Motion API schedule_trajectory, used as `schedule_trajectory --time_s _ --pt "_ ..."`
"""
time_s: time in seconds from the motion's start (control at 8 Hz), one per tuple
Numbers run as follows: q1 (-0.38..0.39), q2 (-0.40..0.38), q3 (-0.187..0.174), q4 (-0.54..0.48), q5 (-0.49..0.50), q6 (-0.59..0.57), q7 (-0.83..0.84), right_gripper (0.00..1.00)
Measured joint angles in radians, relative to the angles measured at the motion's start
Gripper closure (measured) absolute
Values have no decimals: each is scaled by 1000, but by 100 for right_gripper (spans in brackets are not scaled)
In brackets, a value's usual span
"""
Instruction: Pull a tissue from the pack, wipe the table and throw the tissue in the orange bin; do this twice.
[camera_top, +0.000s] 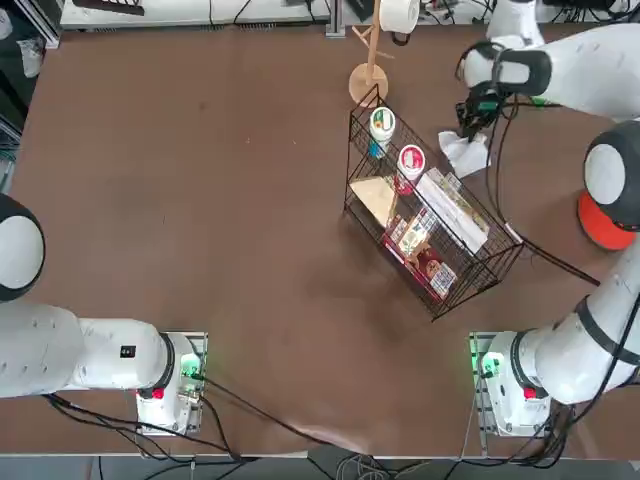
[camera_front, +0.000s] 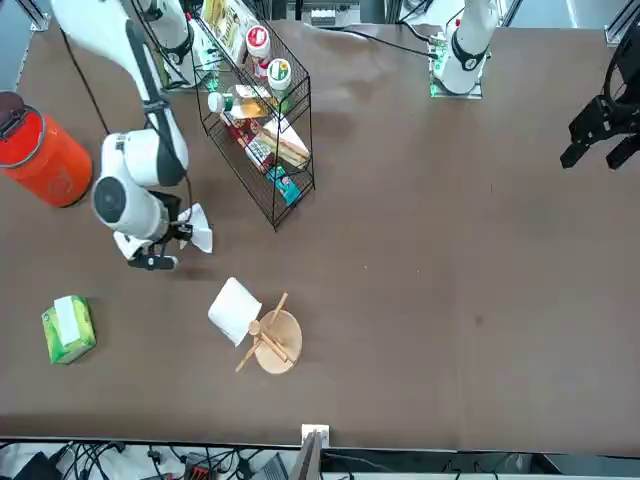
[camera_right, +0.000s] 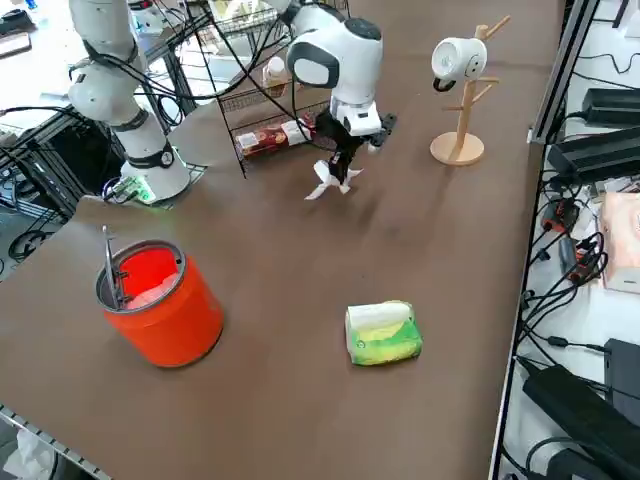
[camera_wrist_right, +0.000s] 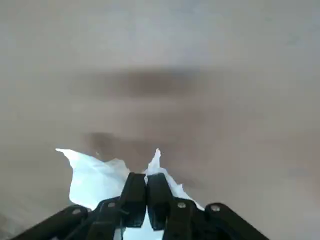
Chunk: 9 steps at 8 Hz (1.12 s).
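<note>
White tissue (camera_wrist_right: 95, 175) partly hidden behind clamped tool (camera_wrist_right: 146, 192).

1. In the wrist view my hand (camera_wrist_right: 146, 192) covers the middle of the tissue (camera_wrist_right: 92, 177); its lower part runs off the picture's edge.
2. The desk (camera_wrist_right: 200, 75) beyond it is a blur there.
3. From overhead my forearm hides most of the bin (camera_top: 600, 222), and most of the pack.
4. The labels in the rack (camera_top: 440, 230) are too small to read.
</note>
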Motion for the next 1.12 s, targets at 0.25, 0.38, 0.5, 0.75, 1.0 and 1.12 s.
schedule_trajectory --time_s 0.25,0.38,0.5,0.75,1.0,1.12 --pt "-22 -66 -49 35 -69 -154 -78 96" --pt "-26 -90 -72 60 -110 -240 -117 96" --pt "-26 -104 -104 93 -137 -316 -172 96" --pt "-28 -110 -187 158 -183 -412 -328 96" --pt "-35 -110 -271 192 -243 -430 -502 96" --pt "-43 -109 -307 203 -264 -433 -599 96"
